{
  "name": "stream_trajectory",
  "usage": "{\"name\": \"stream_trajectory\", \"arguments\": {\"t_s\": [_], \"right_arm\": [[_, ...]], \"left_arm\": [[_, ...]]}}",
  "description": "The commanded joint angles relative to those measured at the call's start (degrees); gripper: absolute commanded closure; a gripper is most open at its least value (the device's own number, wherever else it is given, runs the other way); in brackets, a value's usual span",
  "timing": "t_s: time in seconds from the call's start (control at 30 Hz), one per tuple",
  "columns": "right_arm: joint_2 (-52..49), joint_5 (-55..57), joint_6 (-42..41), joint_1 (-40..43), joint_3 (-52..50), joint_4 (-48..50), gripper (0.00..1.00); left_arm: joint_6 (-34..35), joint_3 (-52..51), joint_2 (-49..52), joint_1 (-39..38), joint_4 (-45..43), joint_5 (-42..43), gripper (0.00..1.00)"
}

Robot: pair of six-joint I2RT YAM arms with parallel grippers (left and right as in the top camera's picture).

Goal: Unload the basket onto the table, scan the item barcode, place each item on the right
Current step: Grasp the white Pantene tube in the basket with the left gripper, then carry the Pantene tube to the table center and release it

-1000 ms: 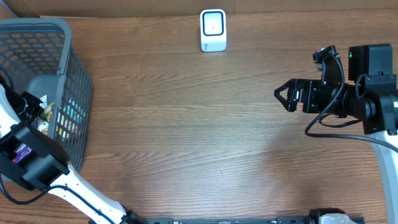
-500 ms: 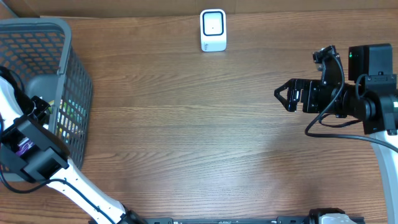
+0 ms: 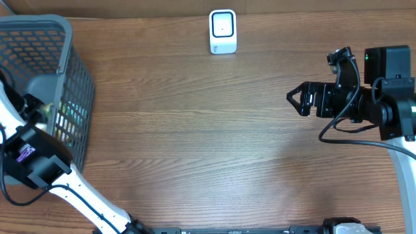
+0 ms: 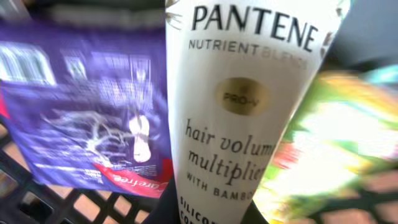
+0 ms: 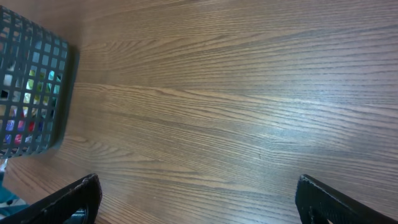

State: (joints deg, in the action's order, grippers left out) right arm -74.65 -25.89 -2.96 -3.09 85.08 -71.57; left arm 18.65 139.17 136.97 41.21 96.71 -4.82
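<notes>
The Pantene tube (image 4: 242, 106) stands in the grey mesh basket (image 3: 78, 71) at the left edge of the table (image 3: 195, 149), and the left hand (image 3: 32, 110) has just clenched. A second ago its jaws were part open; now they are closed, and the wrist view shows the tube's lower end running down between the dark fingers at the bottom of the frame, so the grip appears to be on the tube. The arm has also shifted slightly inside the basket. By the look of it the pick is made and the lift out of the basket comes next. No barcode shows on the face turned to the camera.

That face reads "PANTENE", "NUTRIENT BLENDS", a gold "PRO-V" badge, "hair volume multiplier" and "WITH BAMBOO", the right-hand letters cut off by the tube's curve. A purple pouch (image 4: 81, 124) lies behind it on the left, its brand name "Carefree" readable, and a green and yellow packet (image 4: 317, 149) lies to the right.

The white scanner (image 3: 223, 31) waits at the table's far edge, well apart from the basket. The right hand (image 3: 302, 101) hangs over the right side, released wide and empty.
</notes>
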Motion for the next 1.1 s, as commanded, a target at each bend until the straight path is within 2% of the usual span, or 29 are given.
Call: {"name": "stream_trajectory", "arguments": {"t_s": [0.0, 0.3, 0.5, 0.63, 0.77, 0.9, 1.07], "right_arm": [[-0.07, 0.33, -0.02, -0.28, 1.14, 0.37, 0.0], [-0.07, 0.33, -0.02, -0.26, 1.14, 0.52, 0.0], [-0.07, 0.33, -0.02, -0.28, 1.14, 0.52, 0.0], [-0.07, 0.33, -0.02, -0.28, 1.14, 0.63, 0.0], [-0.07, 0.33, -0.02, -0.28, 1.14, 1.29, 0.0], [-0.07, 0.33, -0.02, -0.28, 1.14, 1.68, 0.0], [-0.07, 0.33, 0.0, -0.28, 1.14, 1.57, 0.0]], "left_arm": [[-2.89, 5.97, -2.97, -1.11, 0.13, 5.09, 0.96], [-2.84, 10.27, -16.87, -2.38, 0.09, 7.48, 0.96], [-5.55, 10.27, -28.7, -3.5, 0.09, 13.18, 0.96], [-8.72, 10.25, -35.76, -7.28, 0.09, 18.58, 0.96], [-9.01, 10.23, -40.06, -16.55, 0.09, 22.05, 0.96], [-7.82, 9.53, -40.33, -30.97, 0.09, 21.66, 0.96], [3.72, 3.17, -38.45, -48.06, 0.09, 10.91, 0.96]]}}
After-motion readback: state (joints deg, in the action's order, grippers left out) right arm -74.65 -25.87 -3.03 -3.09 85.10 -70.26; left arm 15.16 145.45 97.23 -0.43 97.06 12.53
